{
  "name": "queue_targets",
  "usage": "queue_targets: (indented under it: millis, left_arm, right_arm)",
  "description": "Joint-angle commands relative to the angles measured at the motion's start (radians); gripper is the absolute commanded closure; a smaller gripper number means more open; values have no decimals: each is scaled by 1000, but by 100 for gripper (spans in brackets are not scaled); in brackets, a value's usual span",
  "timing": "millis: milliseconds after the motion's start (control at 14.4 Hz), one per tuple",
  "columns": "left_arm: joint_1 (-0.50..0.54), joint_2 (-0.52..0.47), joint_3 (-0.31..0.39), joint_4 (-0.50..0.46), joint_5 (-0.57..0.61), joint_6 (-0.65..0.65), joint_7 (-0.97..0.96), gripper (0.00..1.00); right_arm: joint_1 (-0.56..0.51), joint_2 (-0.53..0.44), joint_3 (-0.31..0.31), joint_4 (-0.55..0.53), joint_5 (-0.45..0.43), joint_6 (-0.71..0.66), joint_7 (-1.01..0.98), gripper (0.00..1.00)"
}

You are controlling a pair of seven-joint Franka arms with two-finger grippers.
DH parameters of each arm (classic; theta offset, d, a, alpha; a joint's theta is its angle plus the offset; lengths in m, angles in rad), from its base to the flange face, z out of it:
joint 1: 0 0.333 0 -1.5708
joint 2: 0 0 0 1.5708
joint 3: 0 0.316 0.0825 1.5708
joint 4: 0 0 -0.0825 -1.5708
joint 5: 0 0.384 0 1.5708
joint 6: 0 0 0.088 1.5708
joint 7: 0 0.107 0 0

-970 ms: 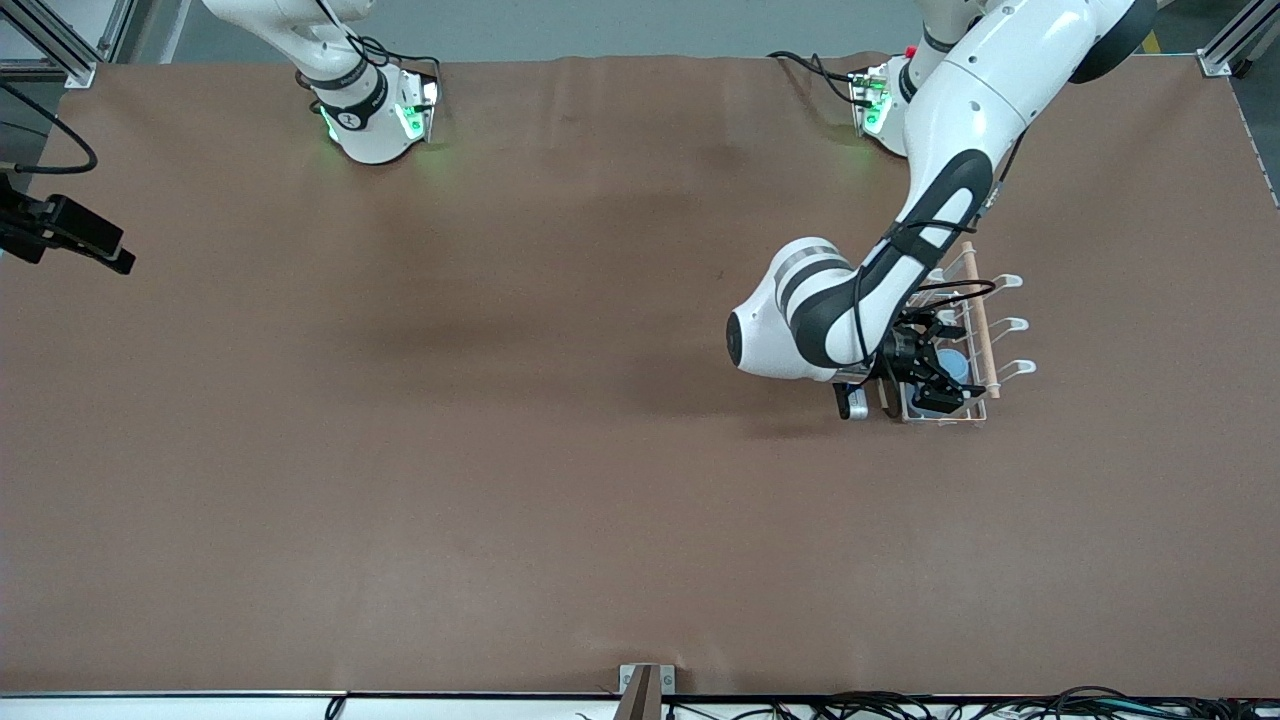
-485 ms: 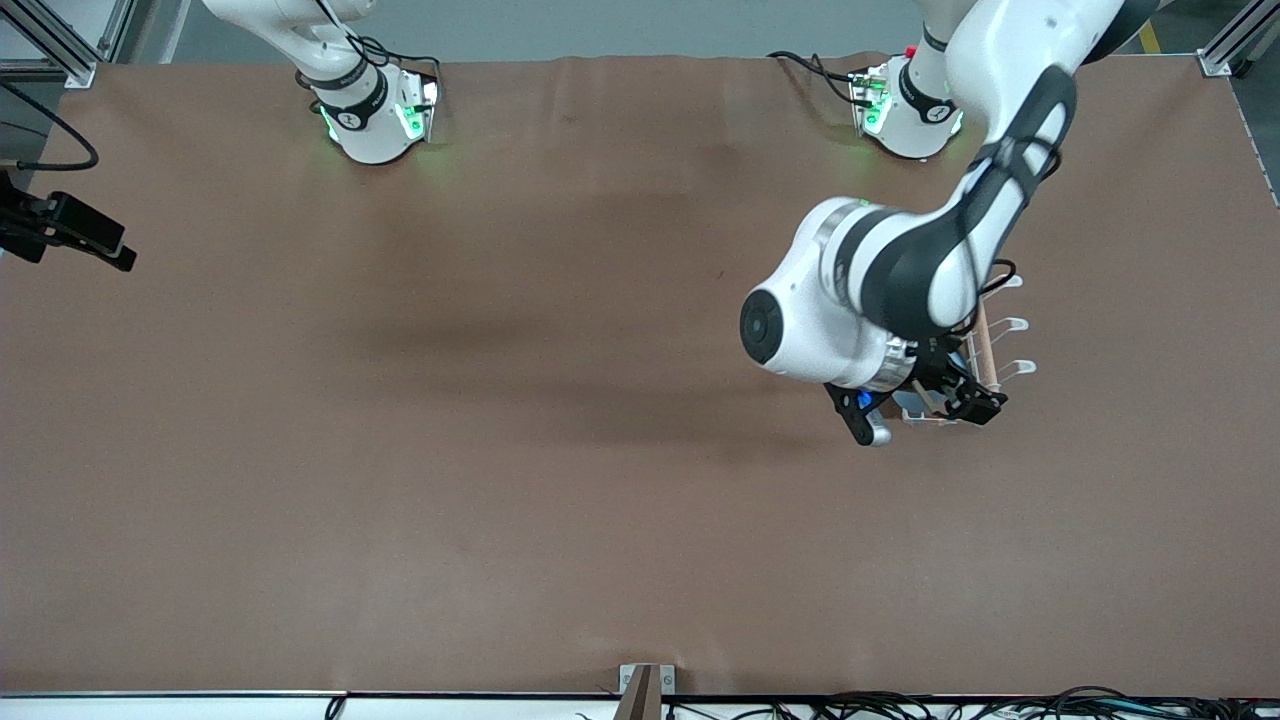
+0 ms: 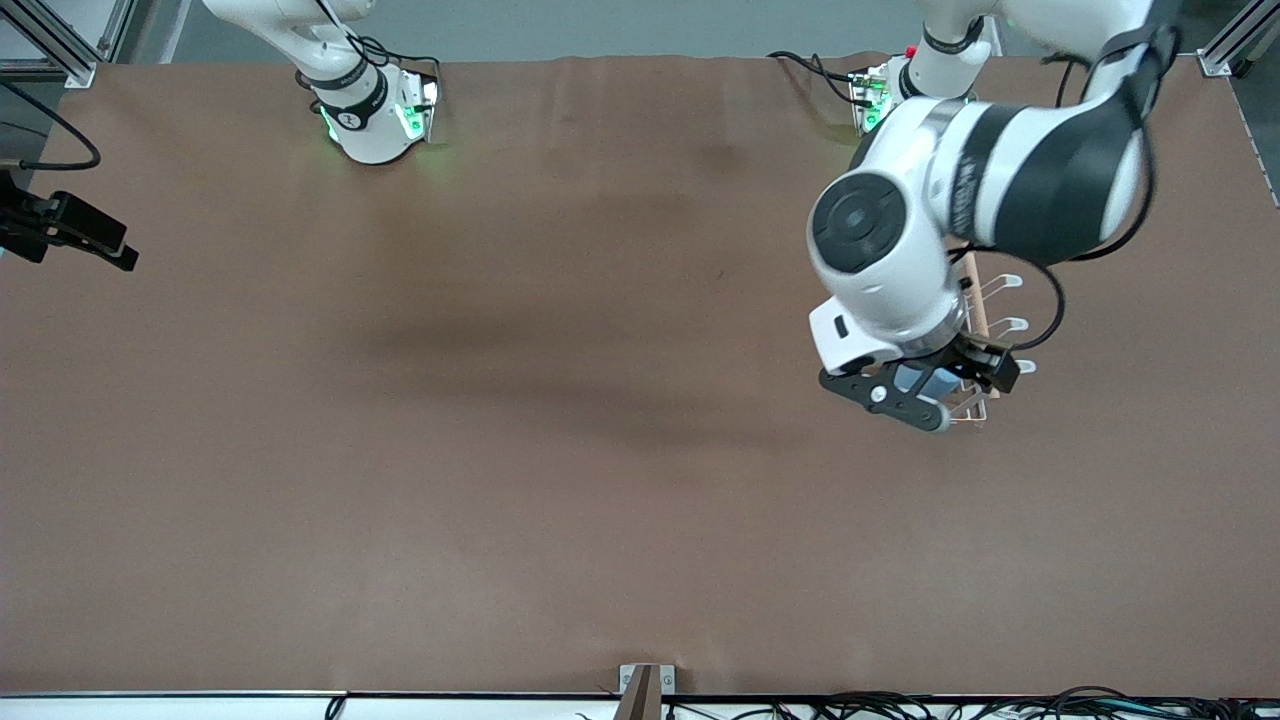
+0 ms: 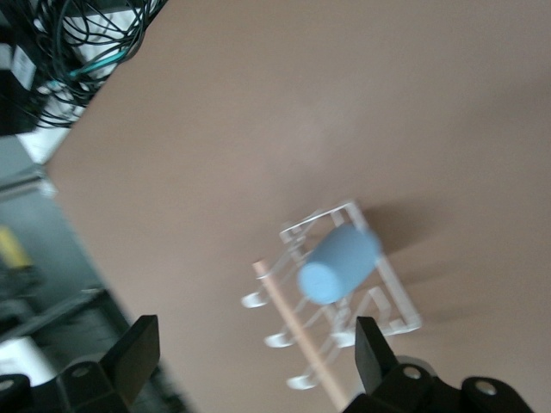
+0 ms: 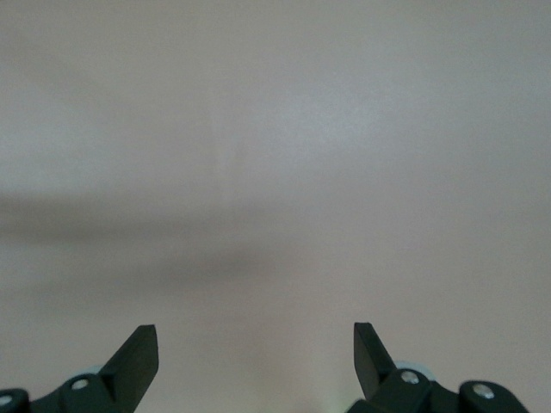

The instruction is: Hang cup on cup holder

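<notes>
Where six pegs rise, one cup [image 4: 338, 263] hangs.

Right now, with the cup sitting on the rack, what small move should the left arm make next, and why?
Probably lift the left tool a little higher and pull back toward its base. Its fingers are open with nothing between them, and the cup sits apart from them on a peg of the cup holder, so the hang looks done. The right tool waits, open, over bare table.
</notes>
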Motion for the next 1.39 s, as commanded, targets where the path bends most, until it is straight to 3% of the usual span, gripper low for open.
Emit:
queue_targets:
  millis: [0,139,347,485,832,1040,1317]
  left_arm:
    - [120,-87,-6,-13,-211,77,-78,0]
    - [187,-130,-4,-19,-349,88,-79,0]
    - [258,-184,-1,-24,-455,86,-66,0]
    - [249,-247,58,-65,-497,85,-64,0]
    - [136,-425,328,-281,-644,94,-21,0]
    - [129,-553,370,-454,-646,166,11,0]
    - [129,-664,388,-608,-643,236,14,0]
  right_arm:
    - [0,-6,5,-2,7,-13,-10,0]
    - [0,-5,5,-2,7,-13,-11,0]
    - [2,-5,3,-2,7,-11,-11,0]
    - [2,-5,5,-2,7,-11,-11,0]
    - [2,-5,5,-2,7,-11,-11,0]
    - [2,-5,5,-2,7,-13,-11,0]
    - [0,-5,3,-2,7,-14,-11,0]
